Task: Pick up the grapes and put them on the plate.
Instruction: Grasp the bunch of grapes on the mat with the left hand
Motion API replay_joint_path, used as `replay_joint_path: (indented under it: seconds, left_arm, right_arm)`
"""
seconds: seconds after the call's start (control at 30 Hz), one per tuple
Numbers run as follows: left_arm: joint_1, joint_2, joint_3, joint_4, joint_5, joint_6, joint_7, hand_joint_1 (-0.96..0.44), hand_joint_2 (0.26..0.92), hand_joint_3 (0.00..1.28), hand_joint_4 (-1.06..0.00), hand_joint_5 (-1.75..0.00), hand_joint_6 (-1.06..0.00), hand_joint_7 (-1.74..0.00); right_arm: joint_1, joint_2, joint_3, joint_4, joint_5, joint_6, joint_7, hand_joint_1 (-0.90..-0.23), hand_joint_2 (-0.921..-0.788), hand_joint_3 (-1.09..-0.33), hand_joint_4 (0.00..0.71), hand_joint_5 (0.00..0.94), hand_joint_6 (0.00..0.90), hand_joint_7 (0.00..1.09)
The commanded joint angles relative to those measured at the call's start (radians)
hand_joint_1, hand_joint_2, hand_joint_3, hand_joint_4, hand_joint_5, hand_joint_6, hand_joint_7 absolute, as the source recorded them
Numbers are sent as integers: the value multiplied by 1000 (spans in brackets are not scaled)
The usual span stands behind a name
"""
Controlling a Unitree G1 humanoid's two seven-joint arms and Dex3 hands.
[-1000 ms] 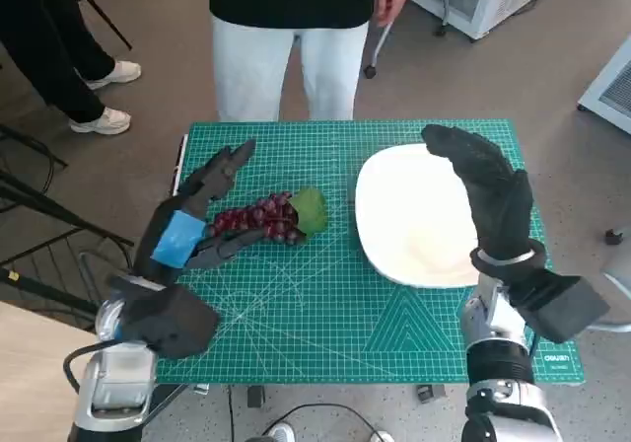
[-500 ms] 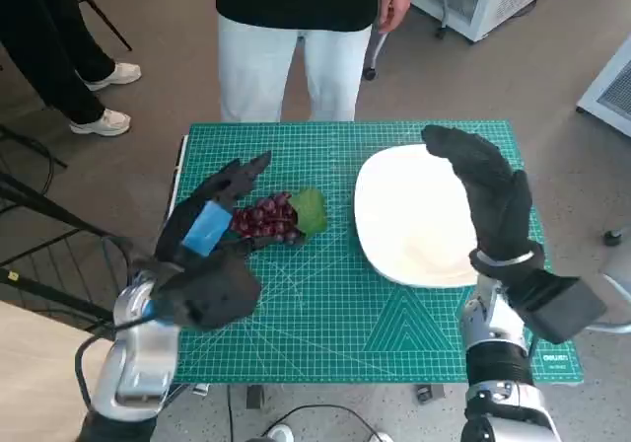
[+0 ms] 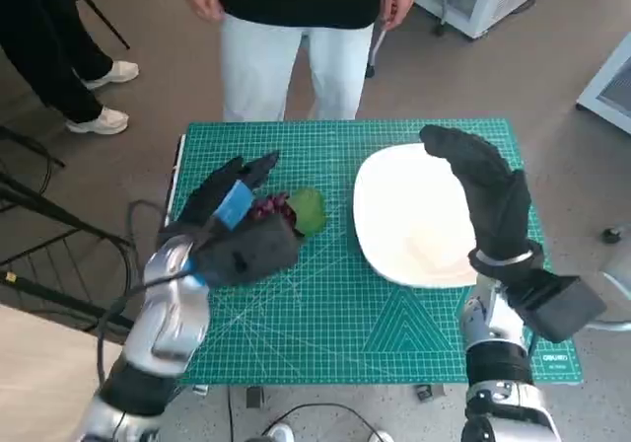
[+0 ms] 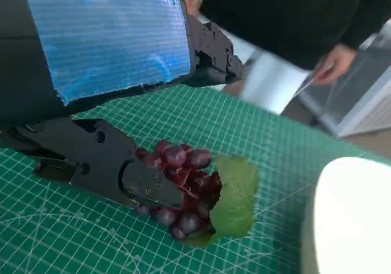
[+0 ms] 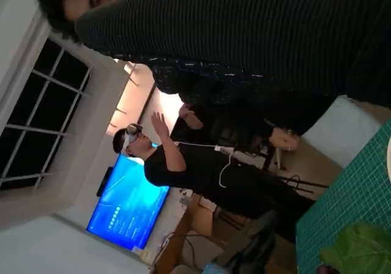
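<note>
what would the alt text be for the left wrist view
The blue-taped left hand reaches over a bunch of dark red grapes with a green leaf, lying on a green cutting mat. A white plate sits beside them, and a person stands behind the table.

A bunch of dark purple-red grapes (image 3: 275,208) with a green leaf (image 3: 307,208) at its end lies flat on the green surface, left of centre in the head view, partly hidden. The white plate (image 3: 414,215), a rounded oblong, sits right of centre, just beside the leaf but apart, with nothing on it.
</note>
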Motion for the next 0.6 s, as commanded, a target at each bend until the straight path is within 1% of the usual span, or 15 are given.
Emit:
replay_joint_path:
  seconds: [0.03, 0.6]
  left_arm:
    - [-69, -7, -25, 106, -8, -5, -3, -76, 796, 0, -106, 0, -272, 0]
    - [-254, -54, -86, 512, -31, -67, 38, -75, 786, 0, -103, 0, -270, 0]
  right_arm:
    - [20, -7, 1, 3, -5, 10, 2, -589, -921, -674, 216, 1, 42, 289]
    - [24, -11, -3, 0, 0, 6, 6, -586, -921, -668, 218, 2, 45, 287]
